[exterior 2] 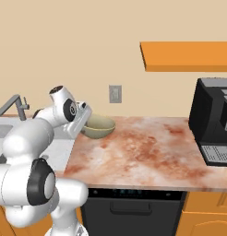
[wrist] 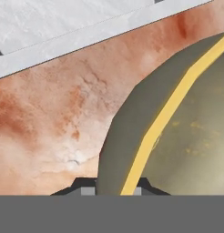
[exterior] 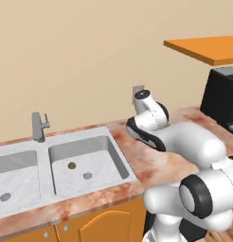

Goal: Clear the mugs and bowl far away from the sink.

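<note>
Gripper (wrist: 114, 190): seen in the hand view closed narrowly on the rim of the bowl, one dark finger tip on the outer wall and one on the inner side. In the right base view the hand is seen at the left edge of the bowl.
Bowl (exterior 2: 98, 126): olive-tan outside, paler yellowish inside with a yellow rim. It is located on the counter beside the sink, near the back wall and below the wall outlet. In the right base view it is seen slightly tilted; whether its base is touching the counter cannot be told.
Bowl, hand view (wrist: 186, 123): the rim line is seen running from the finger tips up toward the upper right; the counter and the pale edge of the sink are seen behind it.
Sink (exterior: 57, 166): pale grey-white double basin set into the counter, left of the arm in the left base view. Round drains are noted in both basins.
Faucet (exterior: 39, 125): grey metal, mounted behind the divider between the basins.
Counter (exterior 2: 147, 152): mottled reddish-orange stone surface.
Wall outlet (exterior 2: 115, 94): grey plate fixed to the beige wall above the bowl.
Black appliance (exterior 2: 213, 120): standing at the right end of the counter, well apart from the bowl.
Shelf (exterior 2: 187, 56): orange, mounted above the appliance.
</note>
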You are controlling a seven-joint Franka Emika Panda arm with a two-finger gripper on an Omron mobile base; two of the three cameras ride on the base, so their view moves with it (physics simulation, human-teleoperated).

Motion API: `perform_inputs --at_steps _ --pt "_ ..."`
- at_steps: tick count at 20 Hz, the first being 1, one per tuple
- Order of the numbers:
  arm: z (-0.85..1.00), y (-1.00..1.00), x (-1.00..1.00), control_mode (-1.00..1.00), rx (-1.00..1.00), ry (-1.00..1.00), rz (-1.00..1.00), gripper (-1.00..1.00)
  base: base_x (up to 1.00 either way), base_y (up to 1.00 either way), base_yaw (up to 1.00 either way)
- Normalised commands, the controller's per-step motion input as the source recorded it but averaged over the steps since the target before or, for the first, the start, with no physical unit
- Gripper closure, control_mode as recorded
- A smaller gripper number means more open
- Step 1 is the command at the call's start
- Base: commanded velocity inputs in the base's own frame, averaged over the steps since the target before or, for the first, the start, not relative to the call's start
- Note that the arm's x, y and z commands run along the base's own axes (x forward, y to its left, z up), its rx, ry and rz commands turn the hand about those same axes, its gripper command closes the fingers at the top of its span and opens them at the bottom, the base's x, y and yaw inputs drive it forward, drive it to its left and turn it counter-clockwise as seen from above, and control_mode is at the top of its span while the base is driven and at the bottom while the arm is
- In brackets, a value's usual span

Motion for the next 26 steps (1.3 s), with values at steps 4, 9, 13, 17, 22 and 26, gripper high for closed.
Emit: perform_inputs --at_steps 4,9,13,17,22,26 --pt "0.0 0.0 -0.17 1.0 0.0 -0.03 0.0 1.0 -0.1 0.0 0.0" --pt "0.0 0.0 0.0 1.0 0.0 0.0 0.0 1.0 -0.51 0.0 0.0" --pt "0.0 0.0 0.0 1.0 0.0 0.0 0.0 1.0 -0.89 -0.09 -0.15" --pt "0.0 0.0 0.0 1.0 0.0 0.0 0.0 1.0 -0.66 -0.33 -0.62" --pt "0.0 0.0 0.0 1.0 0.0 0.0 0.0 1.0 -0.02 -0.27 -0.87" --pt "0.0 0.0 0.0 1.0 0.0 0.0 0.0 1.0 0.0 -0.26 -0.94"
